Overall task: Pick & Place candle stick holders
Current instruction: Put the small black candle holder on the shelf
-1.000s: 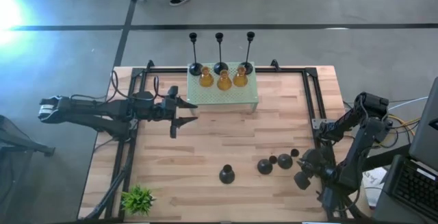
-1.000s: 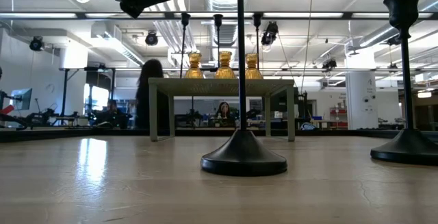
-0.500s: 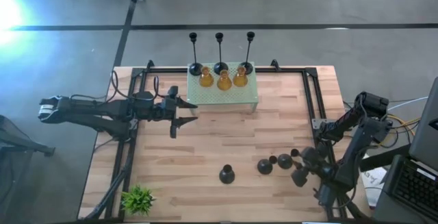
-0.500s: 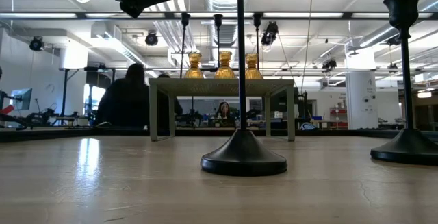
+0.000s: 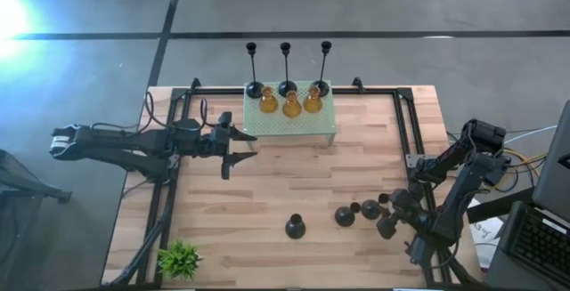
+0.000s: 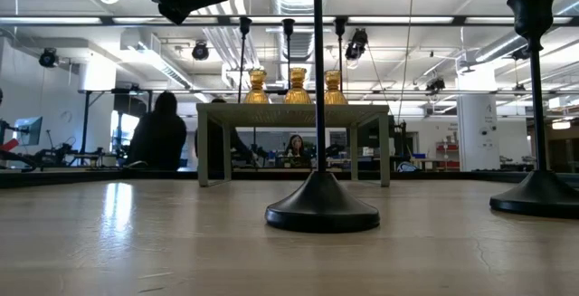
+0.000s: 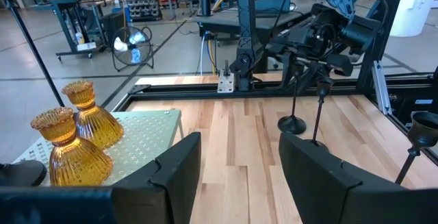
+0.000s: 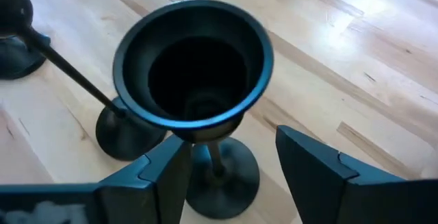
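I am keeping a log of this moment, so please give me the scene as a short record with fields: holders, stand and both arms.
stand: mint-green stand, far middle of the table
on stand: three amber holders; three thin black holders at its far edge
on table: black stemmed holders, near right
left gripper: fingers open, empty, beside the stand
right gripper: fingers open, either side of a cup-topped holder
plant: near left corner

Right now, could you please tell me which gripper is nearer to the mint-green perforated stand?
The left. The left gripper hangs open just beside the mint-green perforated stand, off its left edge. The right gripper is open far away, among black holders near the table's right front.
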### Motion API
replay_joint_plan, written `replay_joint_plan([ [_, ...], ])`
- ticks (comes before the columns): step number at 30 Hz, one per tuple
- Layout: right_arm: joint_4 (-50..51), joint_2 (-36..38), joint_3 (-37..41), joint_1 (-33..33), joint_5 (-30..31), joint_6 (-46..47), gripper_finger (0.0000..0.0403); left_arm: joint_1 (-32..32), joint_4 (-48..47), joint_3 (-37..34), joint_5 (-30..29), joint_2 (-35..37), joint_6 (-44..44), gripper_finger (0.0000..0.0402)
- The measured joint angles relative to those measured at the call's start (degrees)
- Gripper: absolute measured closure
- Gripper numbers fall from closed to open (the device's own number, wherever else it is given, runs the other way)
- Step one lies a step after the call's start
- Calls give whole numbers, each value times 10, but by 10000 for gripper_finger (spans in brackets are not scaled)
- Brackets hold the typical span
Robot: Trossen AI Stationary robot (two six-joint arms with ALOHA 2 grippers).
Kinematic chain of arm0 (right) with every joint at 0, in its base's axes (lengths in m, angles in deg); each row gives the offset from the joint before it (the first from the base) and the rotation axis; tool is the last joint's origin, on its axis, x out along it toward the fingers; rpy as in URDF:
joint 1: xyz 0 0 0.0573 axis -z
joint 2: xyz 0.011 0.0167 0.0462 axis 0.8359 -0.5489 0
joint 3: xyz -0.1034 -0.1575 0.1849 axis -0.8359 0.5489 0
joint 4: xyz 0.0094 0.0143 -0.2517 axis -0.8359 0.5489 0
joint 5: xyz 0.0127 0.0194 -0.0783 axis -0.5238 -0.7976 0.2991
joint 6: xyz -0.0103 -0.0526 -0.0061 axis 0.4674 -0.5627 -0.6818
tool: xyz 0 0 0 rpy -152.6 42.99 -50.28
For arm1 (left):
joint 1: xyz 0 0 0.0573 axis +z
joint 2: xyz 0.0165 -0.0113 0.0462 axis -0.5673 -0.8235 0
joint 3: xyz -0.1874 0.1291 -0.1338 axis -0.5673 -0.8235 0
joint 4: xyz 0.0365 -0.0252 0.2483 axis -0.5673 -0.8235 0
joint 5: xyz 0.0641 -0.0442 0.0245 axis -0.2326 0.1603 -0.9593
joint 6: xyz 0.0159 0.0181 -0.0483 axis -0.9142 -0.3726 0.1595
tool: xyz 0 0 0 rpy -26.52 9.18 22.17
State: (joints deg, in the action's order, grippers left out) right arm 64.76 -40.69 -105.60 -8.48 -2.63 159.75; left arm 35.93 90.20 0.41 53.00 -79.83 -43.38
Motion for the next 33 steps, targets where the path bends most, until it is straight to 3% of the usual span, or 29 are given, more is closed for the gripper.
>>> replay_joint_plan([
  [8, -11, -1, 17, 12, 10, 0, 245, 0, -3, 0, 0, 0, 0, 200],
  [11, -11, -1, 19, 13, 24, -3, 289, 0, -9, 0, 0, 0, 0, 200],
  [15, -10, 1, 19, 15, 35, -13, 376, 0, -11, 0, 0, 0, 0, 200],
  [21, 47, 37, 8, 59, 49, -38, 390, 0, -11, -1, 0, 0, 0, 200],
  [25, 96, 97, -19, 115, 88, -116, 392, 0, -10, -1, 0, 0, 0, 200],
  [33, 90, 243, -105, 267, 112, -429, 392, 0, -10, -1, 0, 0, 0, 200],
])
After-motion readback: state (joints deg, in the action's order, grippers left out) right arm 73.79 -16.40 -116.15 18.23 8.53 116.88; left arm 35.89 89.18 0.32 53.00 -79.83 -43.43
